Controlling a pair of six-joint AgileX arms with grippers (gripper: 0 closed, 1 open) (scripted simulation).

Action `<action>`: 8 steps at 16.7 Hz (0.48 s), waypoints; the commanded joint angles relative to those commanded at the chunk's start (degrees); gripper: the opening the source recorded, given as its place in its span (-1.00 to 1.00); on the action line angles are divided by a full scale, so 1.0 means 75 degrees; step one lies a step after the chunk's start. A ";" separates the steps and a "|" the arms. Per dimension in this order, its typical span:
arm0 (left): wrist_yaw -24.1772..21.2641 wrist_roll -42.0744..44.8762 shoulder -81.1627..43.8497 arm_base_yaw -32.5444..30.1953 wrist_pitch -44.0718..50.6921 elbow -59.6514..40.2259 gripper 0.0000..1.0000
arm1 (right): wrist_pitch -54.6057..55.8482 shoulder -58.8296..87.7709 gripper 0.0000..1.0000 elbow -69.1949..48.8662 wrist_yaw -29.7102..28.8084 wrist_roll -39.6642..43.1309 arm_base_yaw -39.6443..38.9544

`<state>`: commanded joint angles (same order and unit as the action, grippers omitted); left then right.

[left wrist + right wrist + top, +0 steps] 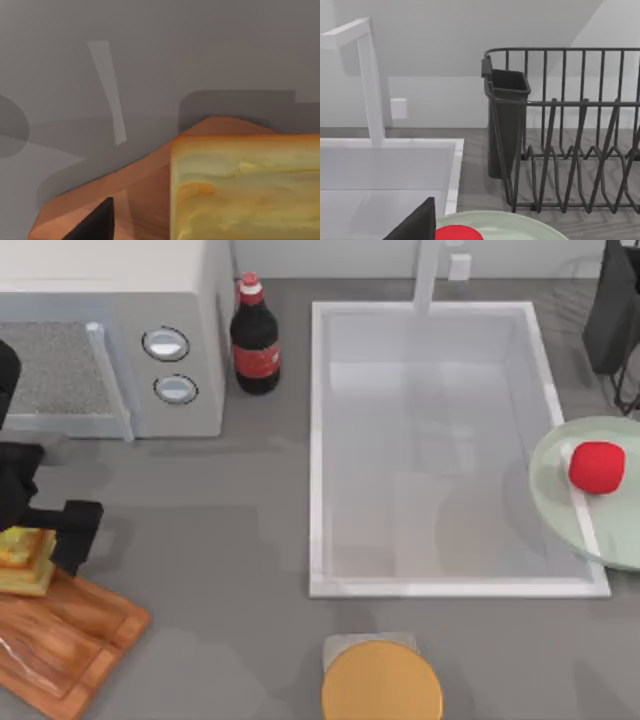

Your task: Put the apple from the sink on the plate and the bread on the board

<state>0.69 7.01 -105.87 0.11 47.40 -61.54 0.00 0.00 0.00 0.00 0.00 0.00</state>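
Note:
The bread [24, 560] stands on the far corner of the wooden board [62, 645] at the table's front left. My left gripper [45, 538] hovers over it, open. Up close, its dark finger [95, 222] stays apart from the bread [245, 190], which rests on the board [140, 190]. The red apple [597, 467] lies on the mint-green plate [560, 510], which overlaps the sink's [316, 450] right rim. My right arm [612, 310] is in front of the plate, facing the back. Its finger [415, 225] is short of the plate [520, 225] and clear of the apple [457, 233], gripper open.
A microwave [110, 340] and a cola bottle [255, 335] stand at the back left. A faucet [427, 275] rises behind the sink. A dark wire dish rack [570, 140] with a cup holder is at the back right. An orange-yellow disc [382, 680] sits at the front.

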 joint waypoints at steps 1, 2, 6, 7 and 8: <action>0.0000 0.0000 0.0000 0.0000 0.0000 0.0000 0.70 | 0.0000 0.0000 1.00 0.0000 0.0000 0.0000 0.0000; 0.0000 0.0000 0.0000 0.0000 0.0000 0.0000 0.55 | 0.0000 0.0000 1.00 0.0000 0.0000 0.0000 0.0000; 0.0000 0.0000 0.0000 0.0000 0.0000 0.0000 -0.06 | 0.0000 0.0000 1.00 0.0000 0.0000 0.0000 0.0000; 0.0000 0.0000 0.0000 0.0000 0.0000 0.0000 -0.21 | 0.0000 0.0000 1.00 0.0000 0.0000 0.0000 0.0000; 0.0000 0.0000 0.0000 0.0000 0.0000 0.0000 -0.36 | 0.0000 0.0000 1.00 0.0000 0.0000 0.0000 0.0000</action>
<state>0.69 7.01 -105.87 0.11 47.40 -61.54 0.00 0.00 0.00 0.00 0.00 0.00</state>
